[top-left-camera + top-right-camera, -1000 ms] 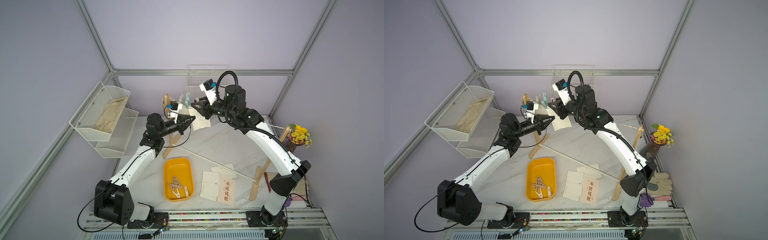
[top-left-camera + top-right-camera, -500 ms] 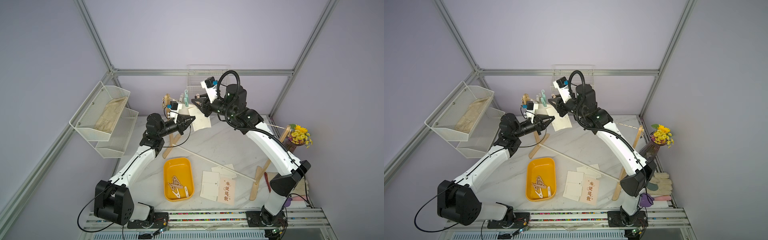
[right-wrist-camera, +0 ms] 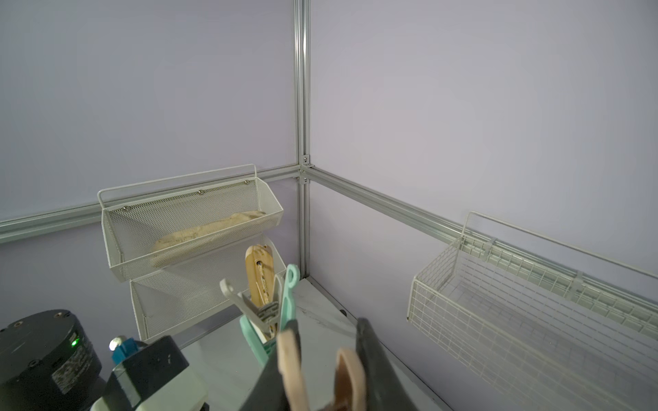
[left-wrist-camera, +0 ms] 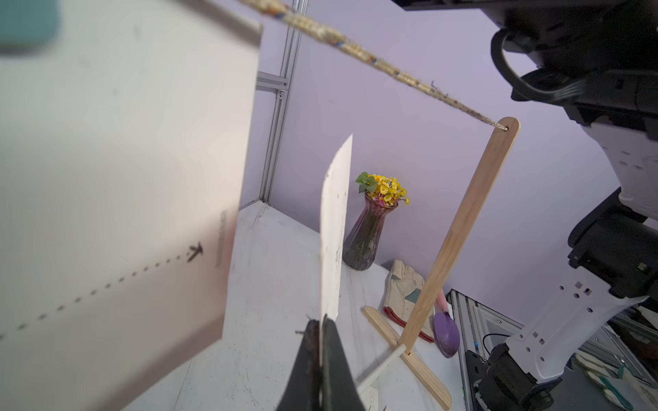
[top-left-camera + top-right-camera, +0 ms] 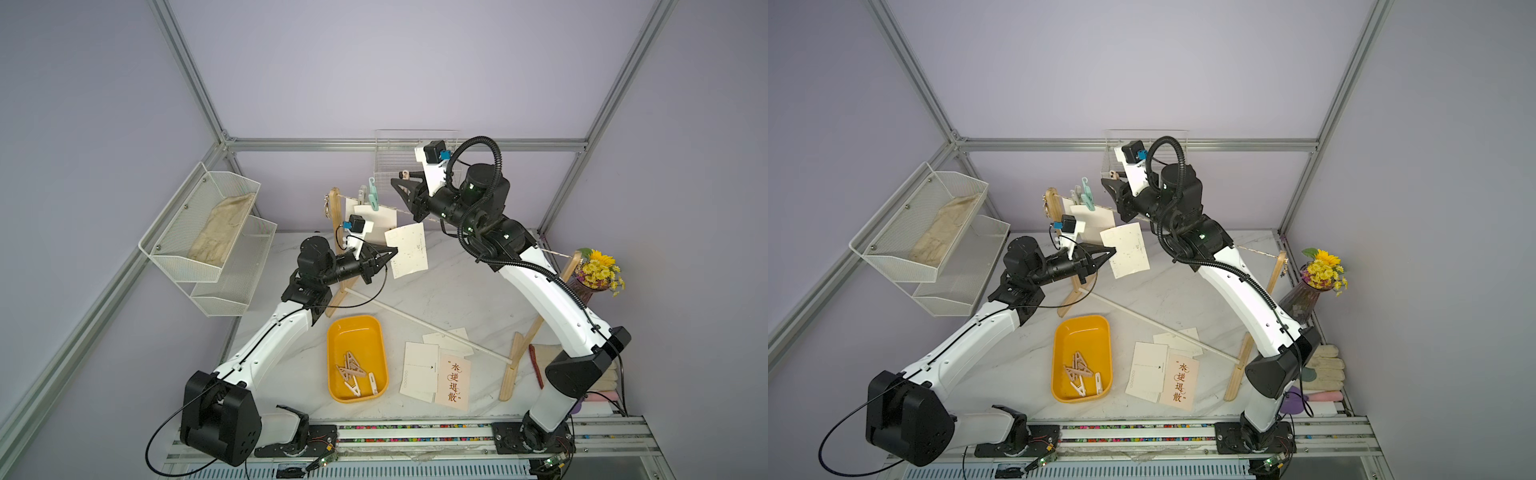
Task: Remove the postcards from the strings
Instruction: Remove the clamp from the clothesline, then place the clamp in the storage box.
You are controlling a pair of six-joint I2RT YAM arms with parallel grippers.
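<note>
My left gripper is shut on the edge of a white speckled postcard, held free just below the string. Above the string my right gripper is shut on a wood-coloured clothes peg. Other postcards still hang near the left post under teal and grey pegs. Three postcards lie on the table, one with Chinese characters.
A yellow tray with several pegs sits at the front centre. Wooden posts joined by a white rod cross the table. A flower vase and gloves are at the right, mesh shelves left, a wire basket behind.
My right gripper has lifted up and away from the string with the wooden peg in it. The left gripper has moved slightly down and away from the string, still holding the card.
</note>
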